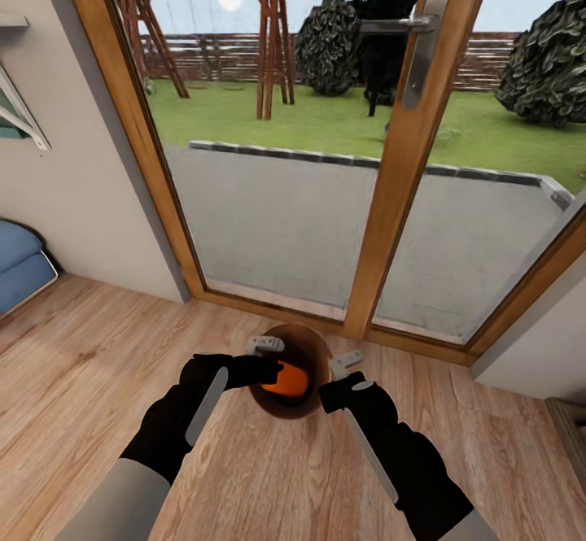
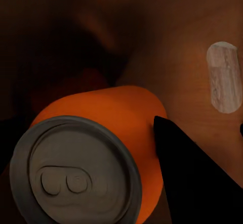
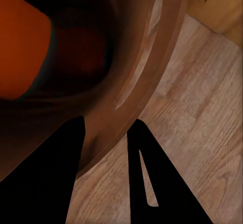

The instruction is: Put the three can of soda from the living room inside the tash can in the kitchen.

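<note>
The trash can (image 1: 313, 354) is sitting half-hidden behind both grippers in the head view, its outer wall barely showing. The orange can (image 1: 287, 379) is peeking out with the left gripper (image 1: 262, 364) covering its near end. In the left wrist view the orange can (image 2: 116, 123) is running off the frame's edge, and one dark finger (image 2: 192, 168) is crossing it; whether the jaws are pressing it is unclear. In the right wrist view the bin's rim (image 3: 147, 67) is being cut off. The blue sofa (image 1: 20, 264) is getting clipped by the frame.
</note>
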`<state>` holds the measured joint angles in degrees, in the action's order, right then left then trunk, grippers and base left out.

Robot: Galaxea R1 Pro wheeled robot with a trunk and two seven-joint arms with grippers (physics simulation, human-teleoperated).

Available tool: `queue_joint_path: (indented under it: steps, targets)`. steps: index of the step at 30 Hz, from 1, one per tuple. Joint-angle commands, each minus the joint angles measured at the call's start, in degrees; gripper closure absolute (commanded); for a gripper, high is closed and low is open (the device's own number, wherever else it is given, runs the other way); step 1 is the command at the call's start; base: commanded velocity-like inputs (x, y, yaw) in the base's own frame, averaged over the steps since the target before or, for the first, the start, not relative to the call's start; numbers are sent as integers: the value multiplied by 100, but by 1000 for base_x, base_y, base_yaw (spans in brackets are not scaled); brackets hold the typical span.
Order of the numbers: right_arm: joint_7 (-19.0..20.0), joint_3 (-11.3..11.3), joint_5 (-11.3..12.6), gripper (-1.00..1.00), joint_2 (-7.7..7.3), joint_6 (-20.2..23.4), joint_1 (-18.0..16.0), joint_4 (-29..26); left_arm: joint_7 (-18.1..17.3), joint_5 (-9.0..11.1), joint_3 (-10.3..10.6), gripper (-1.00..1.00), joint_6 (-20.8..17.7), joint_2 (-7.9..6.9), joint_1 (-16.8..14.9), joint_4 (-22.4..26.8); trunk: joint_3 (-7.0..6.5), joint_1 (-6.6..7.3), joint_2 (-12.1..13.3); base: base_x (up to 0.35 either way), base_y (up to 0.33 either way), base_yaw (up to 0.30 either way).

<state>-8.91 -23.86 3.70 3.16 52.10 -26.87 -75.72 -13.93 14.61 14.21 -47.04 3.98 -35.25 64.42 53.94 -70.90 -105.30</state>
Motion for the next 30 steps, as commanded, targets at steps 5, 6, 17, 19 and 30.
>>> queue_joint_path:
  steps: [5, 6, 17, 19, 30]
  targets:
    - [12, -12, 61, 100, 6, -12, -2, -206, 255, -116, 103, 100, 124, -2, 0, -7, 0, 0, 0, 0, 0, 0]
    - [12, -12, 61, 100, 7, -11, -2, -206, 263, -116, 111, 100, 128, -2, 0, -5, 0, 0, 0, 0, 0, 0]
    - [-13, -20, 67, 100, 9, -9, -2, -206, 327, -123, 150, 100, 164, 4, 0, -10, 0, 0, 0, 0, 0, 0]
    - [-14, -21, 64, 100, 9, -9, -2, -206, 338, -122, 187, -100, 177, 5, 0, -12, 0, 0, 0, 0, 0, 0]
    - [-14, -59, 70, 100, 5, -14, -2, -206, 345, -116, 250, -100, 186, 6, 0, -8, 0, 0, 0, 0, 0, 0]
